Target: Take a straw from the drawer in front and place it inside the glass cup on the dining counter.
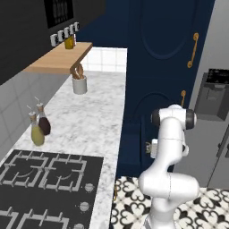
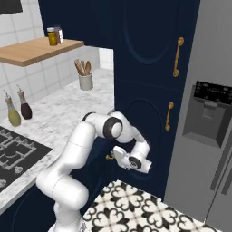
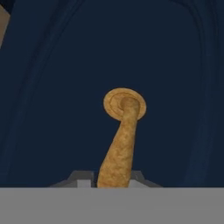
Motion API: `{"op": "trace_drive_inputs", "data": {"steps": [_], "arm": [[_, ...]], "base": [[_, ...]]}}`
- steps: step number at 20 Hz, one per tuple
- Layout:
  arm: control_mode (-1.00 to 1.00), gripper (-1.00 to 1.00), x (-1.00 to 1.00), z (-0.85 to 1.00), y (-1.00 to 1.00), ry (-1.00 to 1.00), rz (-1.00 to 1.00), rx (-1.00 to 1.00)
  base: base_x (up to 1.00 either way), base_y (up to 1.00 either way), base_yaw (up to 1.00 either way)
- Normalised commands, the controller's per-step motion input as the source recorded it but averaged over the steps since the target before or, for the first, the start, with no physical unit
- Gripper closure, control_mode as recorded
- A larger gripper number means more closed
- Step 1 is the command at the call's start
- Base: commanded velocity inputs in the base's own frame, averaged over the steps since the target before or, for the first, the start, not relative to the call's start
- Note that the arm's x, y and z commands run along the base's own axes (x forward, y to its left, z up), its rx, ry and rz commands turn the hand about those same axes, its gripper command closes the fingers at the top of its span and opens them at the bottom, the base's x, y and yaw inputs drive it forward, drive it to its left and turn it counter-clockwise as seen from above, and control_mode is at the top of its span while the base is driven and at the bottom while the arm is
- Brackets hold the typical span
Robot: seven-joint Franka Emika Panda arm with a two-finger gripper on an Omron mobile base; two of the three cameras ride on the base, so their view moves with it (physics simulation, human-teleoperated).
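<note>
The drawer is a dark navy front under the marble worktop, with a small brass handle. My gripper is right at that handle, and the brass stem runs between the two fingertips, which stand tight against it. From the right base view the gripper presses against the drawer below the worktop's end. In the left base view the hand is low against the navy front. The straw, the glass cup and the dining counter are out of view.
A marble worktop carries a black stove, two oil bottles and a white crock of wooden utensils. Tall navy doors and a grey fridge stand to the right. Patterned floor tiles lie below.
</note>
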Motion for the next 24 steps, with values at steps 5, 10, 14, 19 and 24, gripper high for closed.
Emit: {"op": "trace_drive_inputs", "data": {"steps": [5,10,14,19,24], "arm": [[-1.00,1.00,-0.12,0.00,-1.00,0.07,0.00,0.00],[-1.00,1.00,-0.10,0.00,-1.00,0.06,0.00,0.00],[-1.00,-1.00,0.00,0.06,-0.81,0.09,0.00,0.00],[-1.00,-1.00,-0.12,0.18,-0.75,0.05,-0.03,-0.02],[-1.00,-1.00,-0.54,0.84,-0.15,-0.09,-0.08,-0.12]], "base": [[0.00,0.00,0.00],[0.00,0.00,0.00],[0.00,0.00,0.00],[0.00,0.00,0.00],[0.00,0.00,0.00]]}}
